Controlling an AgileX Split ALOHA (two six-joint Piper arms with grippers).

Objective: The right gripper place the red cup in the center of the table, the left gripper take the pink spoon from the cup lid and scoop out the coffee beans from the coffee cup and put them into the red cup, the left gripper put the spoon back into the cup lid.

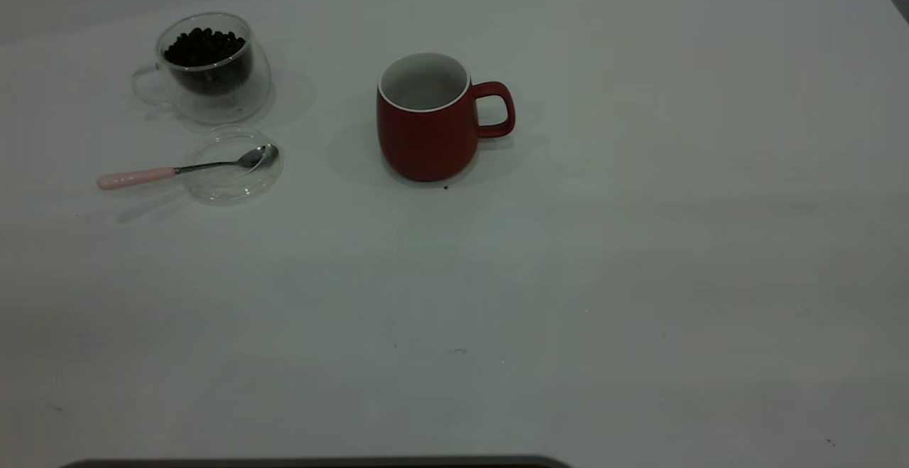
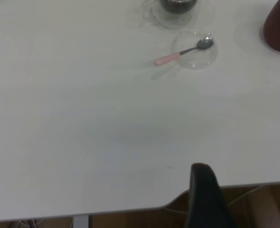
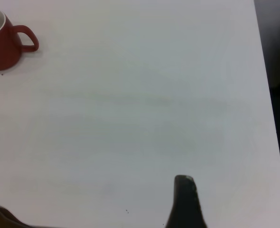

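The large plain white tabletop (image 1: 639, 276) fills the exterior view, its far edge running along a grey wall and its far right corner rounded; the whole near half and the right side lie open, marked by only a few tiny dark specks. At the far left stands the clear double-walled glass coffee cup (image 1: 206, 67) with its clear loop handle turned left, holding a heap of dark brown coffee beans (image 1: 204, 47) that reaches close to its rim. Just in front of it, nearly touching, lies the small round clear glass cup lid (image 1: 238, 187), and the teaspoon with the pale pink handle (image 1: 135, 178) rests across it, the shiny silver bowl inside the lid near its right rim and the handle jutting out to the left over the table. The rounded dark-red ceramic mug (image 1: 426, 134) stands upright near the middle of the far half, well apart from the glass pieces, handle to the right; what shows of its white interior looks bare. No writing or label can be read anywhere. The left gripper (image 2: 204, 194) hangs over the table's near edge, far from the spoon, and the right gripper (image 3: 186, 202) hangs over open table, far from the mug; only one black fingertip of each shows, so how far either is spread I cannot tell, and neither touches anything.
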